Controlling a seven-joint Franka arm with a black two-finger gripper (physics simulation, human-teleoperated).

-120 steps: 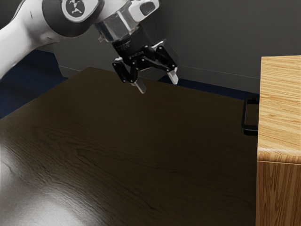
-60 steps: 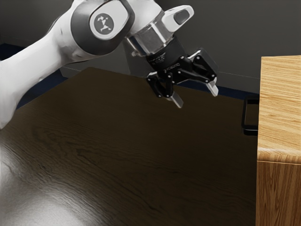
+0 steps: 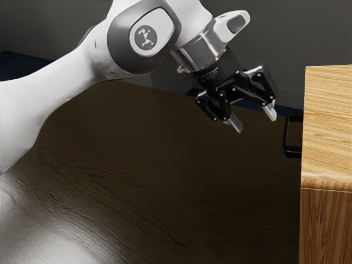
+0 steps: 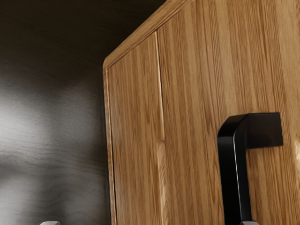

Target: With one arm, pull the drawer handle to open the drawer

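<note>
exterior: side-on, mid-range, across table [image 3: 137, 181] | wrist: close, facing cabinet [image 4: 187, 93] front | shared: handle [image 3: 286, 137]

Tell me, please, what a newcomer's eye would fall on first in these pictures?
The big white arm reaches in from the exterior view's upper left, its black gripper open in the air above the dark table. At the exterior view's right stands a light wooden cabinet, with a black handle on its front, just beyond the gripper.

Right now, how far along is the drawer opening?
Done: the open gripper hangs close beside the black handle. In hand: closing that last gap; no finger touches the handle. Left: grip it and pull; the drawer front looks flush with the cabinet.
</note>
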